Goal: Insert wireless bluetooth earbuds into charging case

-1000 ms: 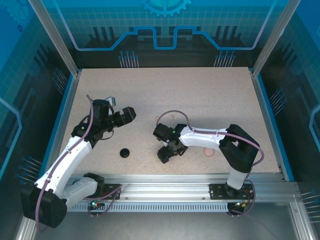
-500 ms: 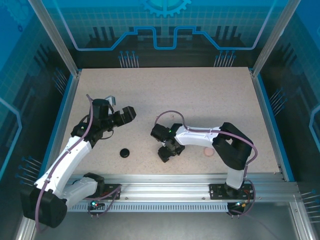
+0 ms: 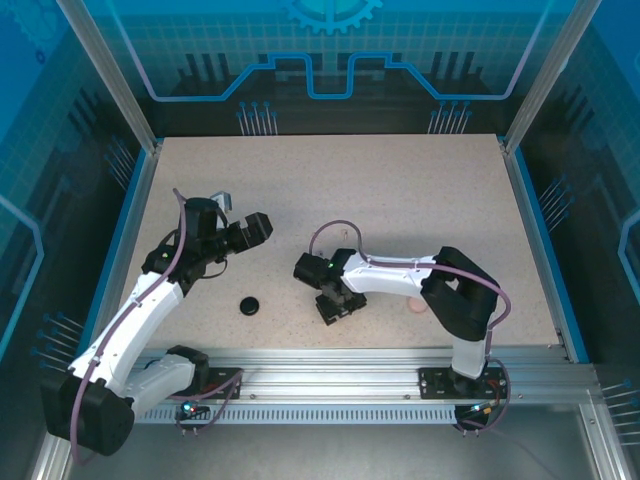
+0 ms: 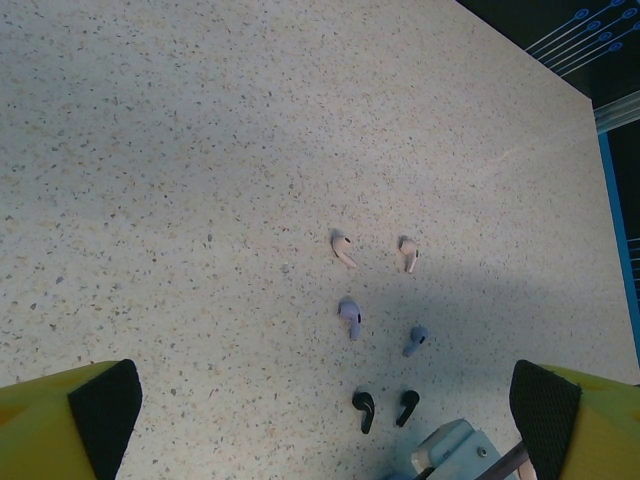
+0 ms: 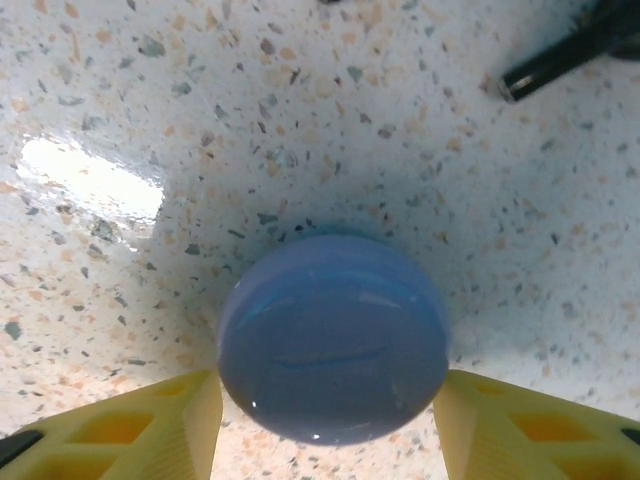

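Six earbuds lying loose in pairs
Pink, lavender and black pairs are lying in rows; the lavender case is sitting closed.

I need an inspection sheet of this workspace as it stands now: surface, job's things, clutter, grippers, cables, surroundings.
Surface: speckled table, no spill seen.
Job's things: six earbuds lying loose in pairs, pink, lavender, black; lavender case closed; black case out in the open; pink case partly behind the right arm.
Clutter: nothing seen.
Grippers: left gripper open above the earbuds; right gripper has one finger on each side of the lavender case, grip not certain.
Cables: a purple cable runs along each arm.
Surroundings: blue panels and metal frame around the table.
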Robot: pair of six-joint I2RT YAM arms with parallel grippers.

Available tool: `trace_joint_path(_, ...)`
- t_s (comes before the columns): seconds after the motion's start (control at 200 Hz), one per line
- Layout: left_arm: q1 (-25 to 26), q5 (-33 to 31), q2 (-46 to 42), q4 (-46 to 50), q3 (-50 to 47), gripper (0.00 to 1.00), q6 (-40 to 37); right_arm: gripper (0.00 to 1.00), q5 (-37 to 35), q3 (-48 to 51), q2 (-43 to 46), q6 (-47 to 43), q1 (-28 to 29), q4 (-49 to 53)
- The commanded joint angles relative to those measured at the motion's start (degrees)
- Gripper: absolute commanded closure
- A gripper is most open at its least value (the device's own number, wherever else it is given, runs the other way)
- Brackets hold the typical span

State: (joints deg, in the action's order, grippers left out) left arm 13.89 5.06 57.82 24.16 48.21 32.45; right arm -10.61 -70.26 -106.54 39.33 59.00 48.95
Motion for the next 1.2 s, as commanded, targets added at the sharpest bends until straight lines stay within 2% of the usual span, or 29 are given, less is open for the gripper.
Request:
trace_joint_path(0.0, 0.26, 1.55, -0.69, -0.85, 0.76, 0.01, -1.07, 0.41, -1.78, -1.97, -1.23, 10.63, 1.91, 4.19)
trace_joint_path(0.175, 0.25, 1.69, -0.54, -1.21, 0.76, 0.01, -1.10, 0.28, -4.49, -4.89, -4.03, 12.79, 3.22, 6.56)
trace_joint_path(0.375, 0.26, 2.15, -0.36, -0.58, 1.00, 0.01, -1.59, 0.24, -6.91, -5.33, -4.42, 10.39, 2.80, 6.71)
trace_joint_path(0.7, 0.24, 2.58, -0.43, 0.40, 1.01, 0.01, -1.95, 0.24, -5.03, -5.04, -3.15, 0.14, -0.08, 3.13)
trace_joint_path(1.196, 0.26, 3.29, 0.88, 0.25, 1.43, 0.01, -1.77, 0.31, -0.91, -4.32, -5.13, -0.97, -1.50, 0.73)
